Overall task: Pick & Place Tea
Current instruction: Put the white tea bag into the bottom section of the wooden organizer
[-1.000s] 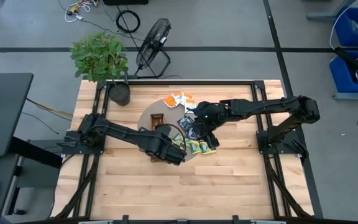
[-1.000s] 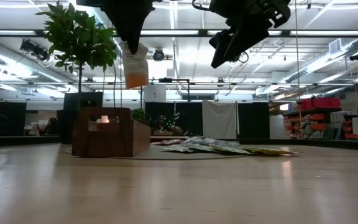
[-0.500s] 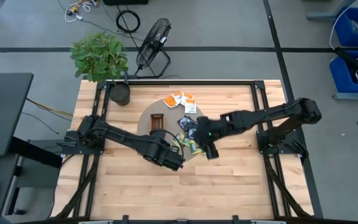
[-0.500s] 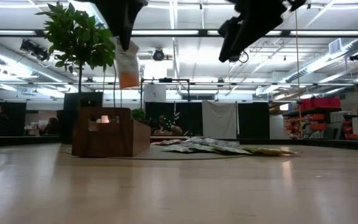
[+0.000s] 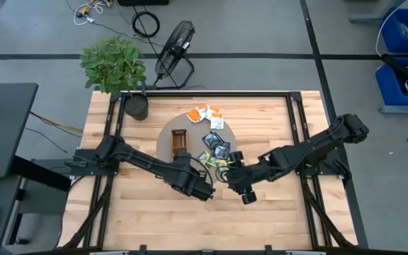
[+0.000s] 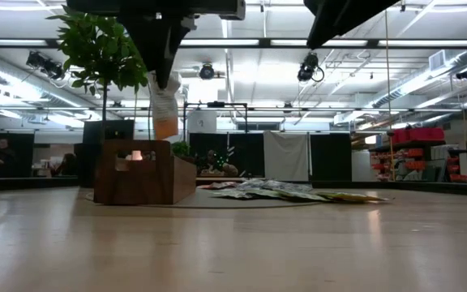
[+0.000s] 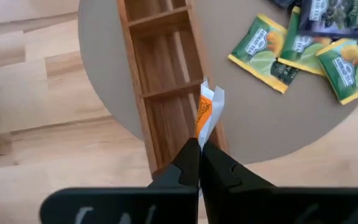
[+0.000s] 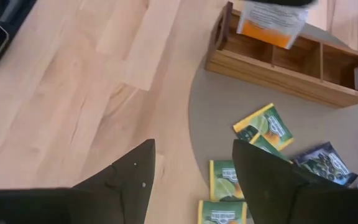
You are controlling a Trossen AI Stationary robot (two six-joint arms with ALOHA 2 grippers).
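Observation:
My left gripper (image 7: 199, 163) is shut on an orange-and-white tea sachet (image 7: 206, 113), which hangs just over the near end of the long wooden tray (image 7: 160, 74) in the low view (image 6: 164, 105). The tray stands on a round grey mat (image 7: 272, 124). More tea lies flat on the mat: yellow-green sachets (image 8: 265, 129), dark ones (image 5: 215, 142) and orange ones (image 5: 207, 113). My right gripper (image 8: 191, 180) hovers open over the mat's near edge, with nothing between its fingers. My left gripper pinches the sachet's upper edge (image 7: 201, 138) between its two fingertips, coming from above and pointing steeply down. The sachet hangs upright below the fingers, clear of the tray, its lower edge (image 6: 164, 135) about level with the tray's top.
A potted plant (image 5: 112, 64) with its dark pot (image 5: 138, 106) stands at the table's far left corner, and a floor fan (image 5: 174, 42) behind the table. Bare wood (image 5: 211, 219) spreads along the near side of the table.
My right gripper has swung away from the sachets toward the table's near edge, staying open. My left gripper has sunk a little toward the tray and rolled at the wrist, so the hanging sachet sits lower and has turned about.

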